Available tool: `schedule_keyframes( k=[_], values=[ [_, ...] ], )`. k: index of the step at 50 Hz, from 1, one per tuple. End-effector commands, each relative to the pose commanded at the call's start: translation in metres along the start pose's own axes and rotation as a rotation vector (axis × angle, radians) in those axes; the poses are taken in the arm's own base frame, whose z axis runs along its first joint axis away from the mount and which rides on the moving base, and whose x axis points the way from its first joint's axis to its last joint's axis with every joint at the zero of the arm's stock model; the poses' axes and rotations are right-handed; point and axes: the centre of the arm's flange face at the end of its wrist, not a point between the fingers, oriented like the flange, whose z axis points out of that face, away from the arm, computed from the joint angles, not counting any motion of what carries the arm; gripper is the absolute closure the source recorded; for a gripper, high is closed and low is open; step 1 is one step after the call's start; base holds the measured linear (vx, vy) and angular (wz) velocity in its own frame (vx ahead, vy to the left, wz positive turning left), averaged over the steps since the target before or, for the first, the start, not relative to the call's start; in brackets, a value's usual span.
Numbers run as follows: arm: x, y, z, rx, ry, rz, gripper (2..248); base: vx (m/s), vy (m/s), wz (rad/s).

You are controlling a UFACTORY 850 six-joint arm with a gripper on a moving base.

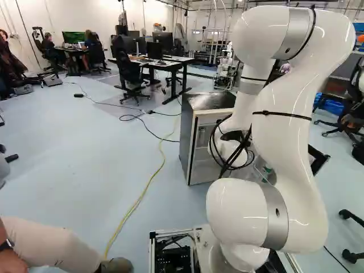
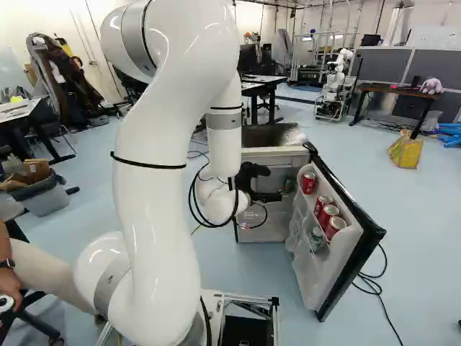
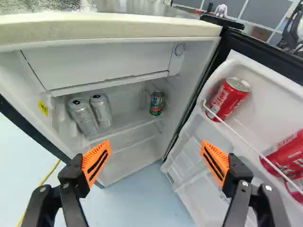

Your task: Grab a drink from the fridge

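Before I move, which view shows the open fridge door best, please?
The right base view: the open door shows from top to bottom. The wrist view shows its inner side closely, partly cut off; in the left base view, the arm hides most of it.

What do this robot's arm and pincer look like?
The arm is white and rounded, with silver-grey bands at its joints, thin black straps and loops of black cable. The pincer is black, with two fingers and slotted orange pads.

I note bright room light, glare on the small fridge's shiny dark top point(image 3: 137, 6), pale highlights on my glossy white arm point(image 1: 284, 148).
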Motion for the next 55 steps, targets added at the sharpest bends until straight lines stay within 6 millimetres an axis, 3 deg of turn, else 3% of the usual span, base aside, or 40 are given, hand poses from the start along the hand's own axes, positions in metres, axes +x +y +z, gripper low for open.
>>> schedule_keyframes(
  k=[55],
  values=[
    [-0.001,0.024,-0.014,-0.406,0.019,0.128,3,0.000,0.000,0.000]
  ],
)
